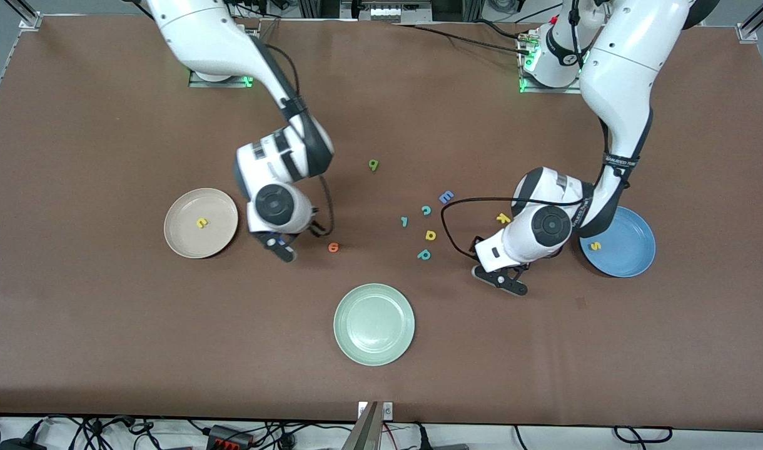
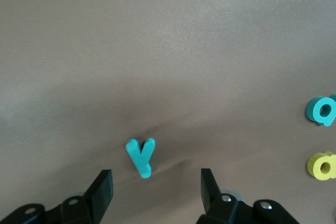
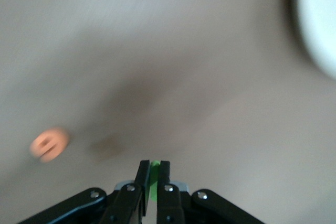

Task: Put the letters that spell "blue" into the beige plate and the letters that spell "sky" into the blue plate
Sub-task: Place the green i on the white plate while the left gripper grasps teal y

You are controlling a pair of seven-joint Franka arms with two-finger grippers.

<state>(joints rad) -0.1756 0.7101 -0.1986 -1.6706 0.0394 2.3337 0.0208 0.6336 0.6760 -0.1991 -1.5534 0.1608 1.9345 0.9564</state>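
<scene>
Left gripper (image 2: 156,190) spread over teal y (image 2: 140,157), grasping nothing | right gripper (image 3: 150,179) clenched on green sliver, letter unreadable | orange e (image 3: 49,144) blurred on tabletop (image 1: 106,325)

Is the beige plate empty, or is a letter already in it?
Not empty: the beige plate holds one yellow letter, seen in the front view.

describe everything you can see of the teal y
The teal y is a tiny, thick, matte letter that looks like foam. It lies flat on the brown table, whole and unmarked, with nothing touching it. In the left wrist view it sits just ahead of the left claw, whose two black fingers stand apart on either side of it, not yet gripping. In the front view the left arm hides it.
</scene>
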